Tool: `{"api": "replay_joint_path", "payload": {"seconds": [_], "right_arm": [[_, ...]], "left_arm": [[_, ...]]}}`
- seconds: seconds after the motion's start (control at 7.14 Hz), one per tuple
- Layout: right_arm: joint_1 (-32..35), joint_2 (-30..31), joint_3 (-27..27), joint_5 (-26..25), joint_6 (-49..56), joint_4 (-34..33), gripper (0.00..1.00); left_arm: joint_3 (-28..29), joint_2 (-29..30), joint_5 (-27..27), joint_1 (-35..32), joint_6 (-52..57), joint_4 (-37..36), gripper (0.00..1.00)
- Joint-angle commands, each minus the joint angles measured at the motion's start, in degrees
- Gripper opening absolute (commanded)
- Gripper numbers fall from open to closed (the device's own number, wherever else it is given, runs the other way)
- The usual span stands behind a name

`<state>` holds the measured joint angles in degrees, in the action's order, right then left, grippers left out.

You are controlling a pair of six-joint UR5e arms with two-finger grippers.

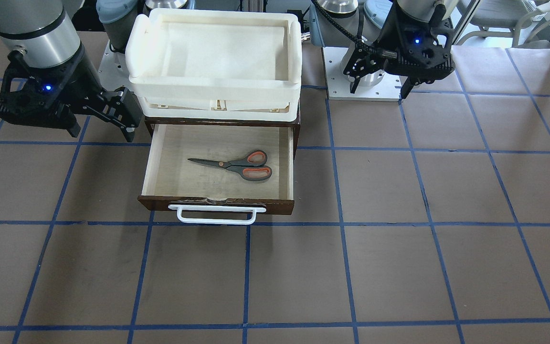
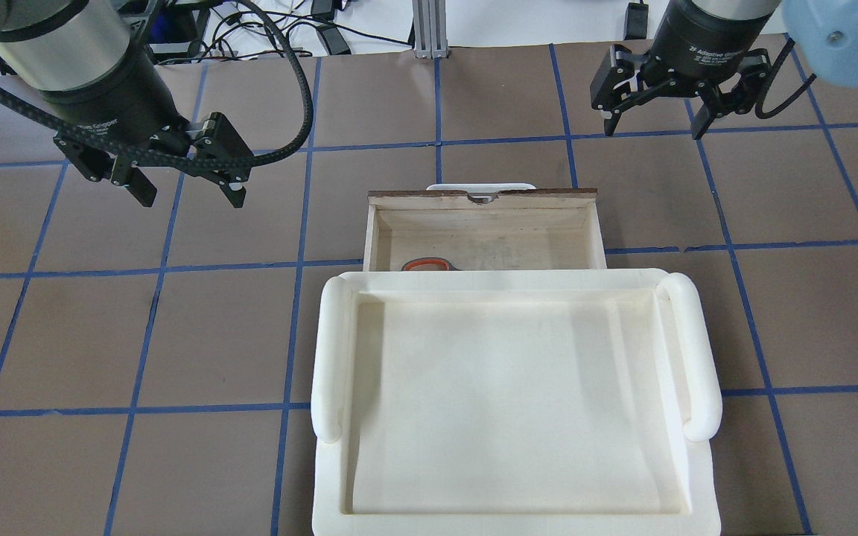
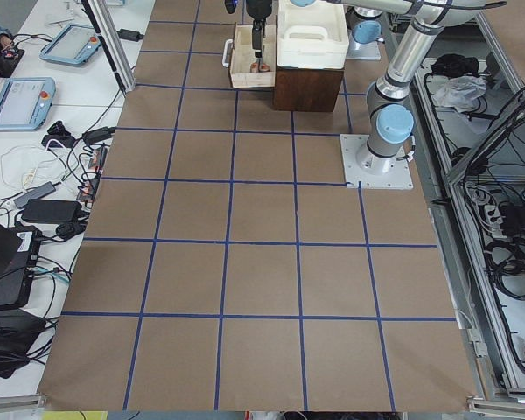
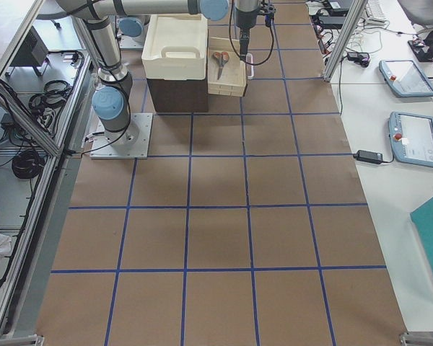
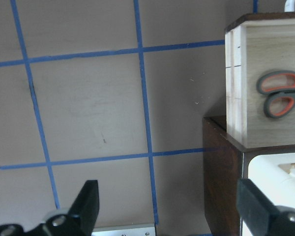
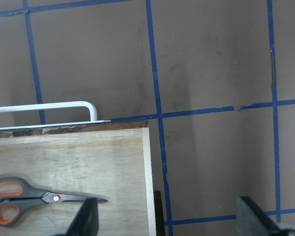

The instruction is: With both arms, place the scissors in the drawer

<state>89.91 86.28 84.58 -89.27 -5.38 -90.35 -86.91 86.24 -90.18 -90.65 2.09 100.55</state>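
The scissors lie flat inside the open drawer, blades pointing to the front-facing view's left. Overhead, only one orange handle loop of the scissors shows past the tray's edge, inside the drawer. My left gripper is open and empty above the table, well left of the drawer; it also shows in the front-facing view. My right gripper is open and empty, beyond the drawer's right front corner, and shows in the front-facing view. The wrist views show the scissors in the drawer.
A cream-white plastic tray sits on the dark brown cabinet that the drawer slides out of. The drawer's white bar handle faces away from me. The brown table carries a blue tape grid.
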Motion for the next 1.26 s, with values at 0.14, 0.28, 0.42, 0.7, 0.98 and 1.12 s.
{"api": "replay_joint_path", "payload": {"seconds": [0.14, 0.28, 0.42, 0.7, 0.98, 1.12], "right_arm": [[0.00, 0.03, 0.32, -0.73, 0.02, 0.00, 1.00], [0.00, 0.03, 0.41, -0.73, 0.02, 0.09, 1.00], [0.00, 0.20, 0.41, -0.82, -0.07, 0.09, 1.00], [0.00, 0.20, 0.50, -0.73, -0.07, 0.09, 1.00], [0.09, 0.29, 0.76, -0.38, -0.42, 0.00, 1.00], [0.00, 0.29, 0.76, -0.47, -0.42, 0.00, 1.00]], "left_arm": [[-0.80, -0.29, -2.55, 2.06, -2.25, -0.25, 0.94], [-0.98, 0.32, -2.29, 1.97, -4.35, -4.79, 0.94], [-0.98, 0.68, 0.33, 1.97, -4.98, -6.75, 0.94], [-0.98, 0.59, 1.85, 1.97, -5.78, -6.68, 0.94], [-1.07, 0.77, 1.41, 1.88, -5.08, -6.77, 0.96], [-1.07, 0.77, 1.58, 1.88, -5.16, -6.86, 0.96]]}}
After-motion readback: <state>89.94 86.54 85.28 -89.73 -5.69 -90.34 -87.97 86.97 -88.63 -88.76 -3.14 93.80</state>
